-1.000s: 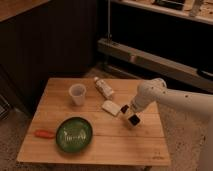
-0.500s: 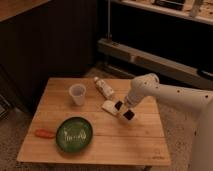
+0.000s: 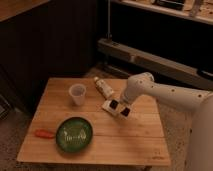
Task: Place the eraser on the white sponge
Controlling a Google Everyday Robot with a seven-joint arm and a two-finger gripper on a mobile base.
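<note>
My gripper [image 3: 120,108] hangs low over the middle of the wooden table [image 3: 131,146], at the end of the white arm coming in from the right. Its black fingertips [image 3: 115,104] are shut on the eraser [image 3: 121,112], a small pale block that shows between them. The white sponge [image 3: 106,105] lies flat on the table just left of and partly under the gripper. The eraser is at the sponge's right edge; I cannot tell whether it touches the sponge.
A white bottle with a label [image 3: 104,87] lies behind the sponge. A plastic cup [image 3: 77,94] stands to the left. A green plate [image 3: 74,134] sits at the front left, with an orange object [image 3: 43,133] beside it.
My gripper has moved left with the eraser, from the table's right part to the sponge's right edge.
</note>
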